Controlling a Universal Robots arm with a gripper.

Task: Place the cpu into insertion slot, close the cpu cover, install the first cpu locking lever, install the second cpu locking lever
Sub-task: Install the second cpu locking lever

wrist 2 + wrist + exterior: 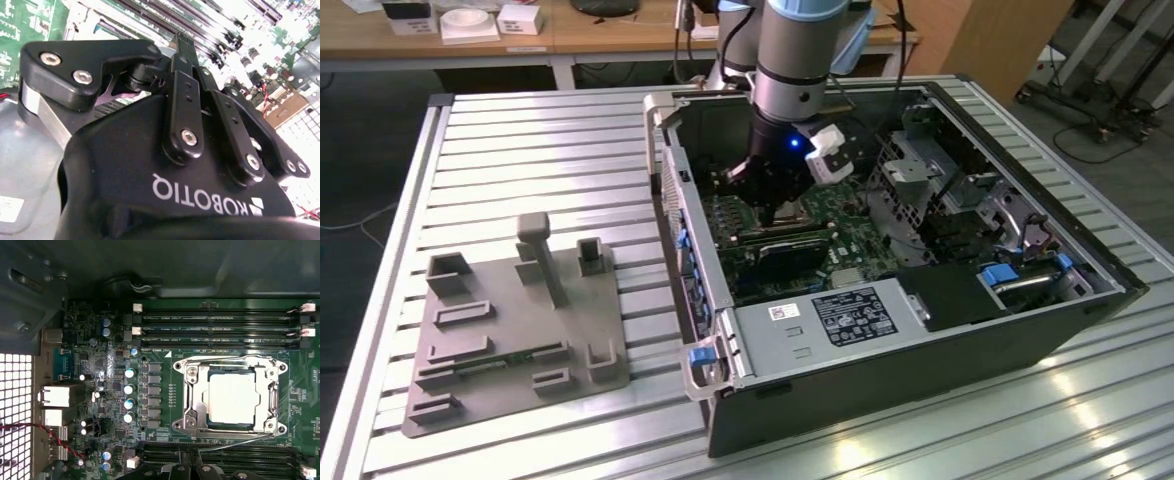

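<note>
Cpu (234, 398) seated in insertion slot (272, 399), cpu cover (194, 397) closed flat over it — gripper (184, 42) (fingers pressed together, empty) poised beside that slot, memory slots (215, 317) flanking it.

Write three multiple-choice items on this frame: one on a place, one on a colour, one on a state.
1. Where is the cpu?
A. in the slot
B. on the grey fixture outside the case
C. on the memory slots

2. What colour is the board around the slot?
A. red
B. green
C. white

3. How does the cover stand?
A. upright on its hinge
B. taken off
C. lying flat around the cpu

Key: 1 A, the first wrist view shows the silvery chip seated in the socket. 2 B, green shows on every side of the socket. 3 C, the silver frame lies flat with the cpu showing through its window.
</note>
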